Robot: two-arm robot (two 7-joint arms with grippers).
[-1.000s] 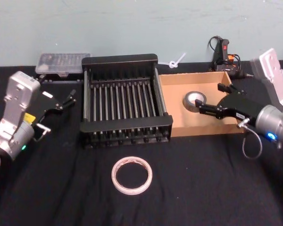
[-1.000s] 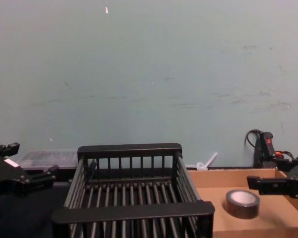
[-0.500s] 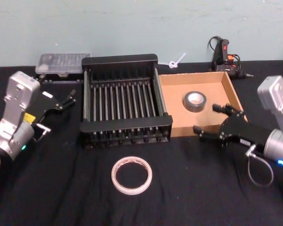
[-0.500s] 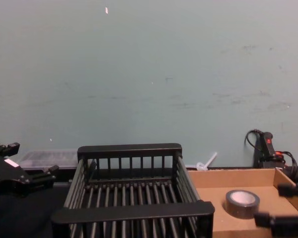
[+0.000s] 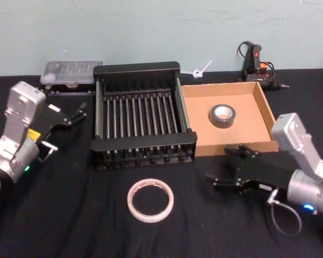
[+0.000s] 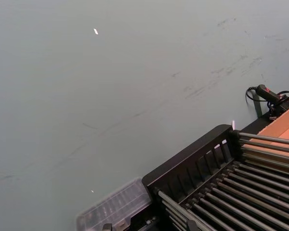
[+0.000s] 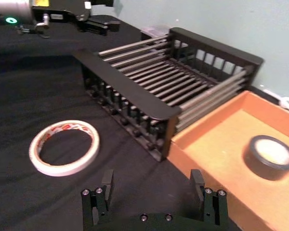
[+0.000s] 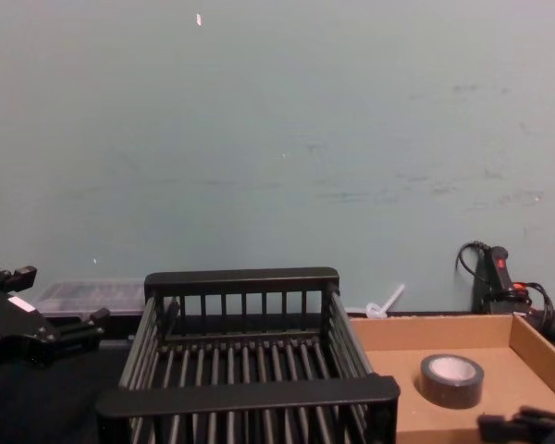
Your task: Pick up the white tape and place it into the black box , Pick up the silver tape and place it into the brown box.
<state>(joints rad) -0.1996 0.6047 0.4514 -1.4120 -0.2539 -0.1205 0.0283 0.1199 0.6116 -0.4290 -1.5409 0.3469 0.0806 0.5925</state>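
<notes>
Black cloth table (image 5: 70, 215): white tape (image 5: 150, 200) flat, hole up, seen from head, hidden from chest; silver tape (image 8: 451, 380) flat in brown box (image 5: 204, 142); right gripper (image 5: 227, 166) wide open, empty; left gripper (image 5: 70, 114) parked, open

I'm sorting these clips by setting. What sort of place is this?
Probably a workshop or lab bench: a table under black cloth against a bare, scuffed pale wall, with a glue gun, a clear parts case and tape rolls laid out between two robot arms.
</notes>
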